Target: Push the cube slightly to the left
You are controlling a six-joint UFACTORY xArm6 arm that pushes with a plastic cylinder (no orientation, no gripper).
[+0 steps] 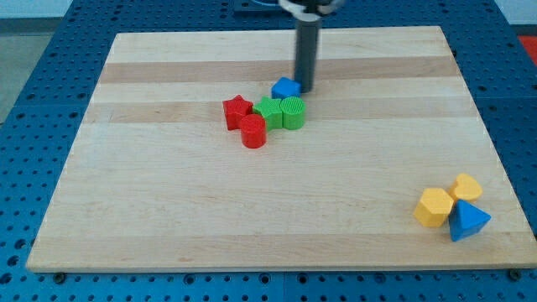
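A pale wooden surface (168, 218) fills most of the frame, resting on a blue perforated base (33, 50) that shows around its edges. My end effector is a straight dark rod coming down from the top centre of the frame; it has no jaws, so there is nothing to stand apart, together or clamped. My tip (304, 90) sits just above the middle of the frame, touching or very nearly touching the right side of the blue cube (285, 87); I cannot tell for certain whether there is contact. The blue cube is the uppermost piece of a tight cluster slightly above and left of the frame's centre. Just below it lie two green blocks side by side: a green star-like block (270, 110) on the left and a green cylinder (293, 111) on the right, both close against the cube. To the left of the green pair is a red star block (237, 111), and just below and right of it a red cylinder (253, 132), touching its neighbours. Well apart, in the lower right corner of the frame, sits a second group: a yellow hexagonal block (435, 207), a smaller yellow block (466, 186) above and right of it whose shape I cannot make out, and a blue triangular block (466, 221) pressed against both.
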